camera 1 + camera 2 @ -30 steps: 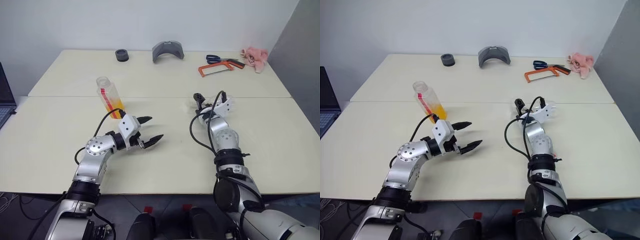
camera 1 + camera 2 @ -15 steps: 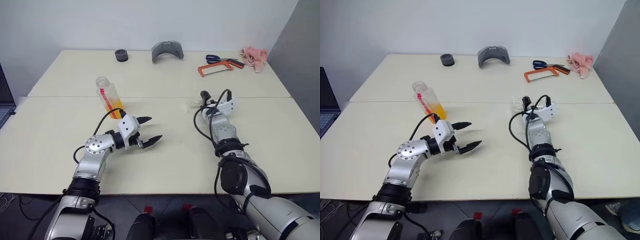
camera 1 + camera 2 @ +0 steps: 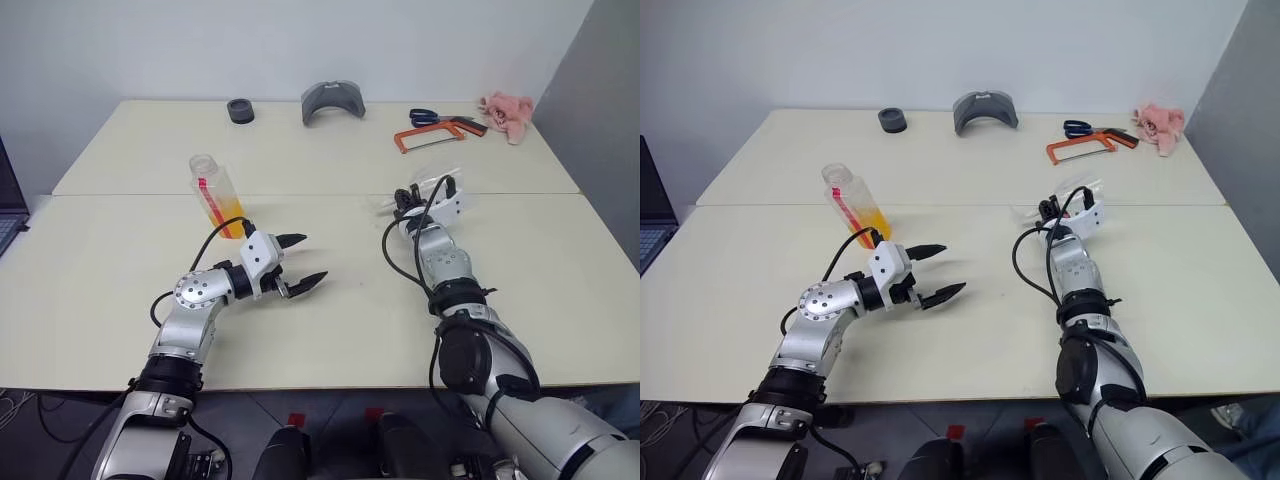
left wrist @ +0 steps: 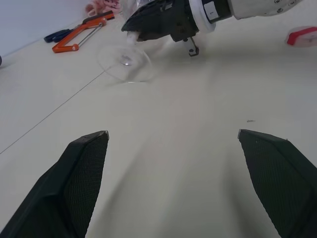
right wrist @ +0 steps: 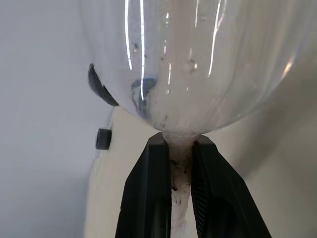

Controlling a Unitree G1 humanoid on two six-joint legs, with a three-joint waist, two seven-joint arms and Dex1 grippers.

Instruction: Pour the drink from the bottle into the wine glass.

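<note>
The bottle [image 3: 213,186] stands uncapped at the left of the table, with the orange drink [image 3: 229,212] filling its lower part. Just in front of it and to its right, my left gripper [image 3: 309,258] is open and empty, its fingers [image 4: 84,163] spread wide above the tabletop. Right of centre, my right gripper [image 5: 178,145] is shut on the stem of the wine glass [image 5: 198,59], right under the empty bowl. The glass is tilted and its round foot [image 4: 124,62] hangs close over the table. From above, my right gripper [image 3: 408,200] points away from me.
Along the far edge lie a black tape roll [image 3: 240,110], a grey curved part [image 3: 333,102], blue scissors [image 3: 433,118], an orange hacksaw [image 3: 430,137] and a pink cloth [image 3: 505,108]. A laptop [image 3: 652,215] sits at the left. A small red-and-white piece [image 4: 302,35] lies on the table.
My right gripper has gone from open to shut on the wine glass stem and its wrist has rolled, tilting the glass. The left gripper and the bottle have stayed put.
</note>
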